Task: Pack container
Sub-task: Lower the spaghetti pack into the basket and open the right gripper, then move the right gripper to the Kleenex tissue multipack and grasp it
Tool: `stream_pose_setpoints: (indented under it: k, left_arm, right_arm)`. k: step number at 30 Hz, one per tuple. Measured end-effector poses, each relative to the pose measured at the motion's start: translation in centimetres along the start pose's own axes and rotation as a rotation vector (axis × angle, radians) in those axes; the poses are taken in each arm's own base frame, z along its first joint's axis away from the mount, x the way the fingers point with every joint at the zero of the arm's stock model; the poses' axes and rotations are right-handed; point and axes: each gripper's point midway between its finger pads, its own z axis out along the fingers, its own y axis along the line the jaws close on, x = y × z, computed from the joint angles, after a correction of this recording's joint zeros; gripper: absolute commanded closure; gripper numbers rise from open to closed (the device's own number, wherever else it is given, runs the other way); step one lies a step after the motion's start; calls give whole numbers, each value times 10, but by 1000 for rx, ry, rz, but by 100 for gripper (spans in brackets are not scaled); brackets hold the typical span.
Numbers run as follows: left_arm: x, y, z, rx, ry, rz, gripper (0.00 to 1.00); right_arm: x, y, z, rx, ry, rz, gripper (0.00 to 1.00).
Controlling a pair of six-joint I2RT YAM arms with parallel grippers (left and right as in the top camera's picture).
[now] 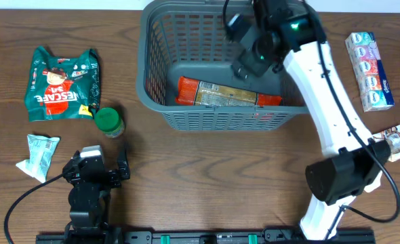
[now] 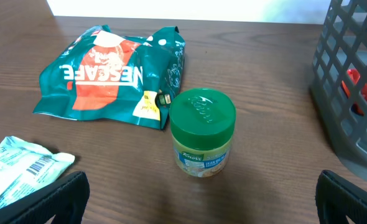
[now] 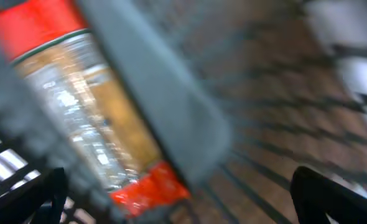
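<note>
The dark grey basket stands at the back centre and shows at the right edge of the left wrist view. A red and gold packet lies on its floor. My right gripper hangs open and empty over the basket's right half. Its blurred wrist view shows the packet below the basket rim, with the jaws wide apart. My left gripper is open and empty at the front left, pointing at a green-lidded jar.
A green Nescafe bag lies far left. A white-green sachet lies beside my left gripper. A tissue pack and a small packet lie at the right.
</note>
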Motion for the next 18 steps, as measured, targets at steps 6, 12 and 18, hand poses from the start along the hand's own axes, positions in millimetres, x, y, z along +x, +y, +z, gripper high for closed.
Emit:
stream_pose_setpoints:
  k: [6, 12, 18]
  left_arm:
    - [0, 0, 0, 0, 0, 0, 2]
    - [0, 0, 0, 1, 0, 1, 2]
    - [0, 0, 0, 1, 0, 1, 2]
  right_arm:
    - [17, -60, -92, 253, -58, 284, 1]
    - [107, -123, -180, 468, -75, 691, 1]
    - [190, -157, -204, 553, 8, 921, 1]
